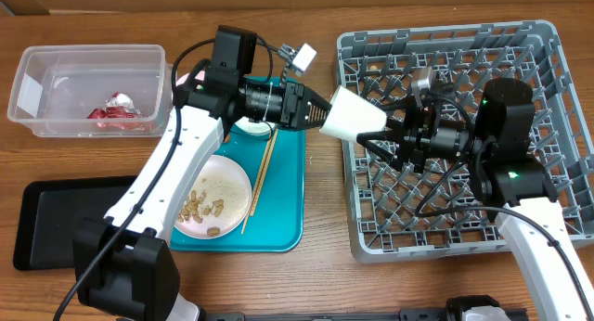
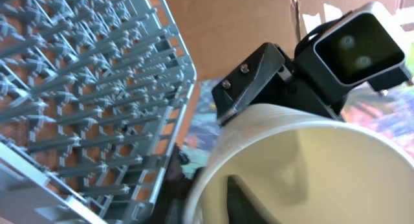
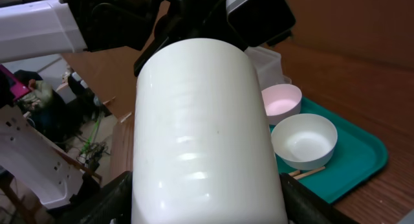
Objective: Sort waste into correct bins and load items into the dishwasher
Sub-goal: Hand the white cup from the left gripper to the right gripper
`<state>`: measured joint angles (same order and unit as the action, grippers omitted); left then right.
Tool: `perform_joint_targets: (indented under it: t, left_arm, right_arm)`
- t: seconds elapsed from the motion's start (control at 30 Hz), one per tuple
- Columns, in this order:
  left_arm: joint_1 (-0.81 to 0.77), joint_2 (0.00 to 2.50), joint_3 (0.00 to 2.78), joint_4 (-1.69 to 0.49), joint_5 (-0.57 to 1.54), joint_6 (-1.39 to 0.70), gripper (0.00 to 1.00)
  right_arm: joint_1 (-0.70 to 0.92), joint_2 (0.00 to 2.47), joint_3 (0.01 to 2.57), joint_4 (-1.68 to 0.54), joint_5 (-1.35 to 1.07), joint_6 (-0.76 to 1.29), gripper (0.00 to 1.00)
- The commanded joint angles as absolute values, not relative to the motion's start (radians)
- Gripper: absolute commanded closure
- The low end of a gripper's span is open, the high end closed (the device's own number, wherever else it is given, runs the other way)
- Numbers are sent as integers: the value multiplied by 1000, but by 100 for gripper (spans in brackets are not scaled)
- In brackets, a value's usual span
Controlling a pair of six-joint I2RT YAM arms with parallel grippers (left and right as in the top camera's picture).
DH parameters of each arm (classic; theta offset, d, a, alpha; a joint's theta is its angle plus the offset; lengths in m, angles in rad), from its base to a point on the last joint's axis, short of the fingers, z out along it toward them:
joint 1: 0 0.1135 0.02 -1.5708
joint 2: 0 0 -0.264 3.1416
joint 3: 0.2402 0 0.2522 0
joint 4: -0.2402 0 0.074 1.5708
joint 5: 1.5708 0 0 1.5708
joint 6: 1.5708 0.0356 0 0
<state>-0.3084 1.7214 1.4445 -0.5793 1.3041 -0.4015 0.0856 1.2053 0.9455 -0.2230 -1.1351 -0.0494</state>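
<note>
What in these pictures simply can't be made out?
Right wrist view: the cup fills the frame, so whether the right gripper presses it is hidden.
Overhead: the left arm covers most of the bowls on the teal tray.
Left wrist view: the cup's bottom is cut off by the frame edge.

cup (image 3: 200, 133): base cut off below
black tray (image 1: 56, 219): corner hidden behind left arm (image 1: 176, 163)
plate scraps (image 1: 204, 208): too small to identify

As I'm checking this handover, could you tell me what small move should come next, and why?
Probably open the left tool to release the cup: the right tool's fingers straddle the cup, seemingly gripping it, while the left tool holds the rim, one finger inside.
</note>
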Motion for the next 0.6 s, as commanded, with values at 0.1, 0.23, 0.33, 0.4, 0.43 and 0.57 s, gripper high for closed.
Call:
perform_joint_targets:
  t: [0.1, 0.23, 0.33, 0.4, 0.43, 0.57]
  left_arm:
    - [-313, 1713, 1449, -578, 1274, -403, 57]
    - [-265, 1711, 1449, -590, 1132, -396, 56]
    - [-203, 1700, 1449, -629, 1005, -372, 56]
    - [-157, 1688, 1449, -659, 925, -355, 56]
    - [-135, 1682, 1449, -675, 884, -342, 55]
    - [-38, 1640, 1449, -780, 627, -300, 55]
  right_arm:
    - [88, 1203, 963, -219, -1084, -53, 49]
    - [82, 1203, 963, -265, -953, -52, 53]
    - [52, 1200, 963, -316, -814, -19, 57]
    - [22, 1198, 965, -348, -740, 8, 58]
    - [-1, 1196, 971, -378, -712, 11, 60]
    - [-115, 1195, 1073, -604, -577, 54, 64]
